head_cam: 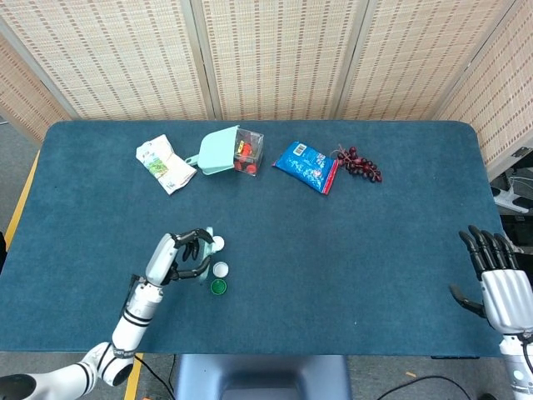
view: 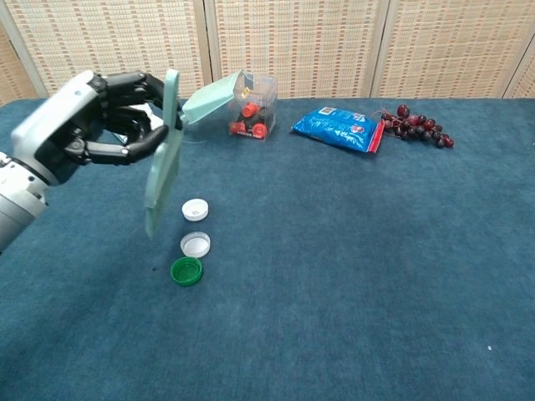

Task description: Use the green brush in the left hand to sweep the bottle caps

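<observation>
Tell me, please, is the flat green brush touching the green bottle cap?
Apart. The chest view shows the flat green brush raised in the left hand, carpet visible between it and the green bottle cap.

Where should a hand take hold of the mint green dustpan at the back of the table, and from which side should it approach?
Grip the dustpan by its short handle, which sticks out at its left end toward the folded packet. Come from the left and above: its right side leans against the clear box, so that side looks blocked.

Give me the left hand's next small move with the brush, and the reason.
Probably lower the green brush to the cloth left of the three bottle caps and push right. The left hand holds it lifted clear, bristles off the table.
</observation>
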`<state>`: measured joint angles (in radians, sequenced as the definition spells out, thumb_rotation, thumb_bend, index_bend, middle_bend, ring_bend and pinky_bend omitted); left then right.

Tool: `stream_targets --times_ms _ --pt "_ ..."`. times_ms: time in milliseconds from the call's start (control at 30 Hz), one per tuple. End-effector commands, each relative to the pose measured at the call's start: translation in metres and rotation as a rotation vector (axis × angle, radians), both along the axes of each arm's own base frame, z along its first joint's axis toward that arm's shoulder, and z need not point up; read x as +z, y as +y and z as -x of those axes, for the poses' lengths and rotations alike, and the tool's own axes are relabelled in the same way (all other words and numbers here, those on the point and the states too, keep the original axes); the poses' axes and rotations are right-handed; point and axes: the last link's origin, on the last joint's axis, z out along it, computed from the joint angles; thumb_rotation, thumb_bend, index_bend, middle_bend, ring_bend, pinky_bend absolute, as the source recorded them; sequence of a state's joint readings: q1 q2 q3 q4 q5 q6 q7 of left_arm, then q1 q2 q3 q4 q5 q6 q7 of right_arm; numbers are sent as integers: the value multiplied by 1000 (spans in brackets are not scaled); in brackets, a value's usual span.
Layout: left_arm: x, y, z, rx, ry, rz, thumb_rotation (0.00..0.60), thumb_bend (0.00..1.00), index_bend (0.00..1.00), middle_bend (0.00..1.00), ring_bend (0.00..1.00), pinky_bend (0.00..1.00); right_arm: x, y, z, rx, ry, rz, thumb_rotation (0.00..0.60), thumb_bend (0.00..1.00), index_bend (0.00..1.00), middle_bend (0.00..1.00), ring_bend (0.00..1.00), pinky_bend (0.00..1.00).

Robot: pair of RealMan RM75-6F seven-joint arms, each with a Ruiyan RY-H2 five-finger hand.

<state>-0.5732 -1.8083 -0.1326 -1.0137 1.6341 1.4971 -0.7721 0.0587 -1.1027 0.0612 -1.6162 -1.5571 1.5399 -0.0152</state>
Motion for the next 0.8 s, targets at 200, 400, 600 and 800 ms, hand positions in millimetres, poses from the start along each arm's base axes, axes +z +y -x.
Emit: stream_targets --times_ms 200,400,600,800 --pt "57 -12 94 211 305 -112 600 673 740 895 705 842 -6 -1 -2 6 17 -15 600 174 0 0 0 0" --pt "62 -40 143 305 566 -137 600 666 709 885 704 838 -17 -2 -5 13 36 -42 600 174 0 0 0 0" --pt "42 -52 156 246 830 -193 600 588 584 733 699 833 -19 -3 -6 9 40 -45 600 175 0 0 0 0" --pt "27 -55 157 217 902 -92 600 433 162 218 691 820 -18 -3 -5 6 39 -48 600 174 0 0 0 0"
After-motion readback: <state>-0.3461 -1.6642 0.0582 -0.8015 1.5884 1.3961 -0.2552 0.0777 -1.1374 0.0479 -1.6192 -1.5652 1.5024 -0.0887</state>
